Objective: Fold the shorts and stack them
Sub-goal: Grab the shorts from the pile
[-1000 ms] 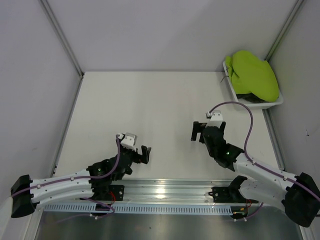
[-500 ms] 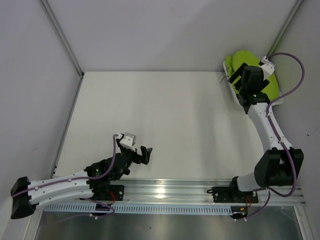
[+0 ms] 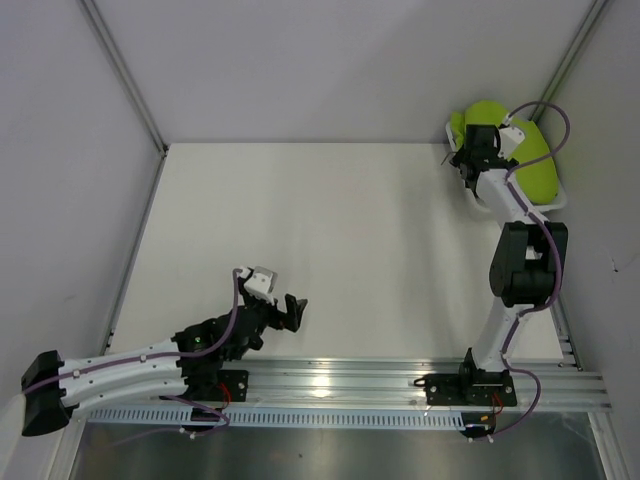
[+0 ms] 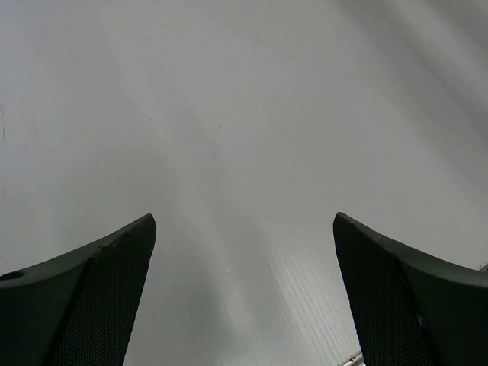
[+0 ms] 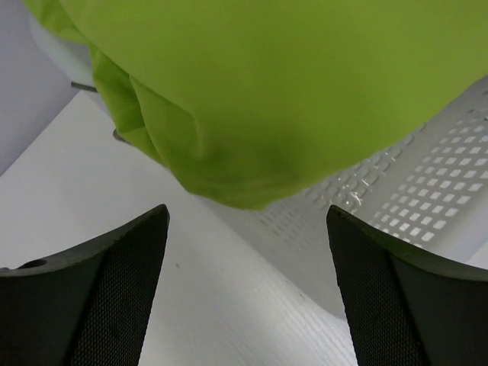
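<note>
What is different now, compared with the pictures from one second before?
The right gripper swung from mid-table out to the far right corner and now hangs over the lime shorts in the basket, jaws open, holding nothing. The left gripper, open, and the shorts stayed put.

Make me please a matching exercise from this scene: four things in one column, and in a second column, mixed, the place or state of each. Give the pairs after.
1. lime green shorts
2. white mesh basket
3. left gripper
4. right gripper

A. open, over the table, towards its near edge
B. at the table's far right corner, holding cloth
C. open, close to the basket's side
D. heaped, hanging over a rim

Pairs: 1-D, 2-B, 3-A, 4-C.
</note>
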### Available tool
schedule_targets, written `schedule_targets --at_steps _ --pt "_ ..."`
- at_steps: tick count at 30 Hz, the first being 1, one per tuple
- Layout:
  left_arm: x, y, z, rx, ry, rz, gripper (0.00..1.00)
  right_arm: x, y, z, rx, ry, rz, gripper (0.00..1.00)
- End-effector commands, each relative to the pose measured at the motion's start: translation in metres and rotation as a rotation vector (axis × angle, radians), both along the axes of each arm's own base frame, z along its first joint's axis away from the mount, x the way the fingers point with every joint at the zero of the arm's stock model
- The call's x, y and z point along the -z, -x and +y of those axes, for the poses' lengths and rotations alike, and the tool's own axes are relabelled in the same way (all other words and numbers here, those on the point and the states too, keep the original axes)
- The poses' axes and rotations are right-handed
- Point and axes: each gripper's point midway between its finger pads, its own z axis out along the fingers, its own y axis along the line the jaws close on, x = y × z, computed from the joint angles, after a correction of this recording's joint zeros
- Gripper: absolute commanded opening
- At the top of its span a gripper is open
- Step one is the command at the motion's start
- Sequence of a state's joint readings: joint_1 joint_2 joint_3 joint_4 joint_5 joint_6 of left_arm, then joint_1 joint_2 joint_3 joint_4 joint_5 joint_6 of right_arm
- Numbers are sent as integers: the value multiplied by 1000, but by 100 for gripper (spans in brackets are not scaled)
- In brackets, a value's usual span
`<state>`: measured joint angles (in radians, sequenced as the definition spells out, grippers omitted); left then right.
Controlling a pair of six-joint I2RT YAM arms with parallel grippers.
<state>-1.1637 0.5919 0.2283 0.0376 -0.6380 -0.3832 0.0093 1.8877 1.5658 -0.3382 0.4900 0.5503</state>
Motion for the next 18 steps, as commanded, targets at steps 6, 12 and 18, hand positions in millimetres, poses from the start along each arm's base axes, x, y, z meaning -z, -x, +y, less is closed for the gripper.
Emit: schedule_targets --at_steps 6,12,18 --pt "-10 -2 -8 14 31 -15 99 -4 -34 -30 138 127 -9 76" --pt "-10 -3 -10 18 19 -12 99 3 -39 -52 174 153 18 23" --pt "-7 -4 -12 19 1 -11 99 -66 -32 -44 149 131 -122 0"
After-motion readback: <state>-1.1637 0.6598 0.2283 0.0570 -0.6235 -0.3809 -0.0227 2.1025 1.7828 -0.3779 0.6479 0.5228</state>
